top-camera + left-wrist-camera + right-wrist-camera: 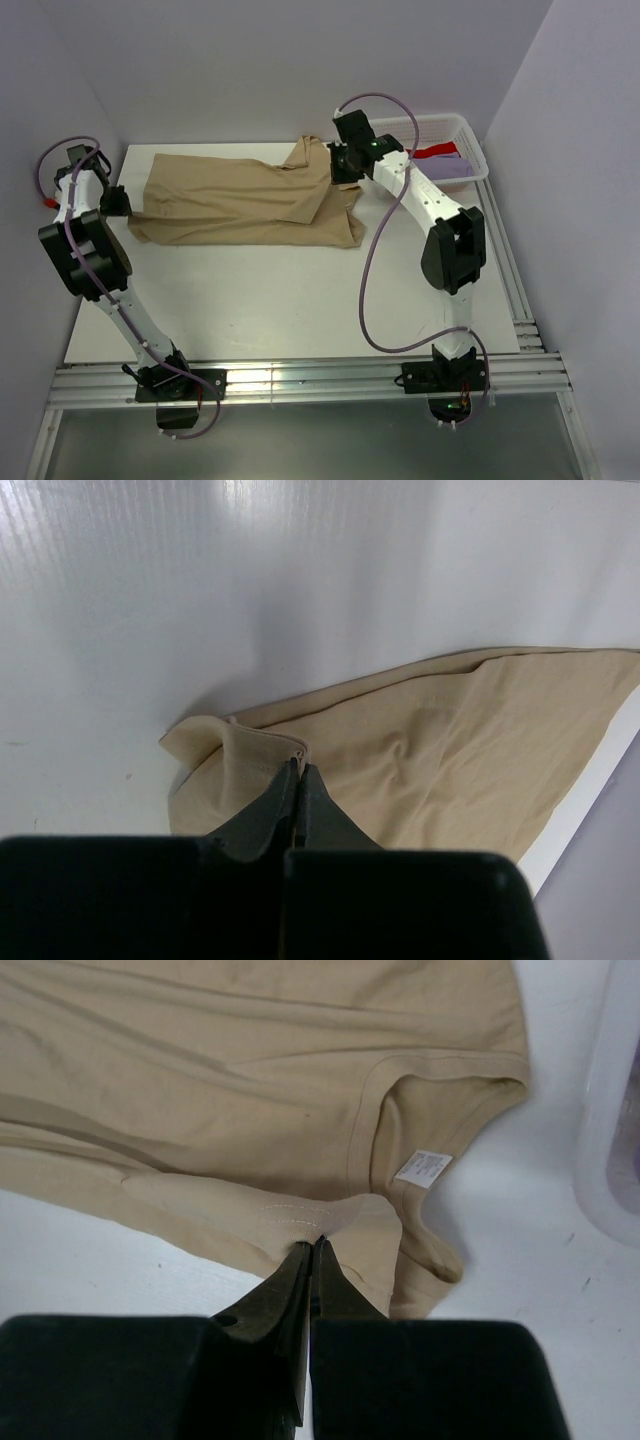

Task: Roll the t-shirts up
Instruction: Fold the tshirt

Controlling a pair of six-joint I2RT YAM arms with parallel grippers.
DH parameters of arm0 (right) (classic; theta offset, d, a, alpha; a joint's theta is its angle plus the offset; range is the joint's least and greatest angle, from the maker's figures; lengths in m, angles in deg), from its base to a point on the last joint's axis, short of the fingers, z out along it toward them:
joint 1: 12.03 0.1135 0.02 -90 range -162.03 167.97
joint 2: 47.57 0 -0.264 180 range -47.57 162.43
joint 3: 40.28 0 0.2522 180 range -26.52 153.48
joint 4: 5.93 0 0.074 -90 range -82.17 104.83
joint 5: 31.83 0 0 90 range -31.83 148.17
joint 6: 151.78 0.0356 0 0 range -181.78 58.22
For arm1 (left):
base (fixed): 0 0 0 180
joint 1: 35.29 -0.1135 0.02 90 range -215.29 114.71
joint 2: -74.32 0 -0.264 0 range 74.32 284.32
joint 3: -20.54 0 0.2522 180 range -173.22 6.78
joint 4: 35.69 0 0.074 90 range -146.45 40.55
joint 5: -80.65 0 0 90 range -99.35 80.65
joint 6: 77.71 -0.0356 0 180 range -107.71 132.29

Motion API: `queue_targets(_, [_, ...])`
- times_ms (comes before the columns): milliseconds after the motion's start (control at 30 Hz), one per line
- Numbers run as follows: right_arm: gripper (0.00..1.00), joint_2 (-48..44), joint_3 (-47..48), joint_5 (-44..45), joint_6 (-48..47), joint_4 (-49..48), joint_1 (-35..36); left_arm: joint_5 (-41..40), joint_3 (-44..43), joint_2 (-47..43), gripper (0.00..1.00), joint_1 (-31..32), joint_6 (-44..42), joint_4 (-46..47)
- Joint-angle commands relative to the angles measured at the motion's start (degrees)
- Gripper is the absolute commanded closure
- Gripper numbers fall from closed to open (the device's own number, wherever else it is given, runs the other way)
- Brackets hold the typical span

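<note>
The tan t-shirt (240, 200) lies flat across the far half of the table, folded into a long band that runs left to right, with its collar end towards the right. Inside the collar is one small white neck label (422, 1168); it has fine print on it, too small to read. No other writing shows anywhere.

The left gripper (300, 770) is clamped tight on the shirt's left end, with a bunched corner of cloth pinched between its closed black fingers. The right gripper (318, 1245) is raised well above the table at the other end, jaws pressed together on a fold of stitched fabric just beside the neck opening.

The count is three shirts. The tan one is out on the table. A red shirt (435, 152) and a lavender shirt (450, 170) sit in the single white basket (474, 145) at the far right corner, close behind the right arm.

The table (300, 300) is a smooth white board, slightly glossy in the left wrist view. Metal rails (300, 385) run along its near edge, where both arm bases are bolted. Plain pale walls (250, 60) close in on three sides.
</note>
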Motion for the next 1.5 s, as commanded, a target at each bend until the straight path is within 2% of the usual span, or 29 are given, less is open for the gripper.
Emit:
queue_targets(0, [1.00,1.16,4.69,-1.22,-1.07,0.89,-0.82,0.10,-2.98,1.28,1.00,-0.08,0.58,1.01])
queue_targets(367, [1.00,6.44,10.23,-2.01,-0.37,0.98,-1.43,0.28,-3.69,3.48,1.00,-0.08,1.20,1.71])
queue_targets(800, [1.00,12.06,12.61,-4.47,2.18,-2.27,-4.42,0.98,-4.66,5.94,1.00,-0.43,1.64,3.38])
queue_targets(1033, [1.00,9.17,7.87,-5.35,2.27,-3.85,-4.95,1.68,-5.01,4.63,1.00,-0.61,1.38,3.12])
queue_targets(1467, [1.00,1.96,-0.40,-3.60,2.09,-4.91,-5.47,2.56,-0.53,-0.56,1.00,-1.75,0.67,2.77])
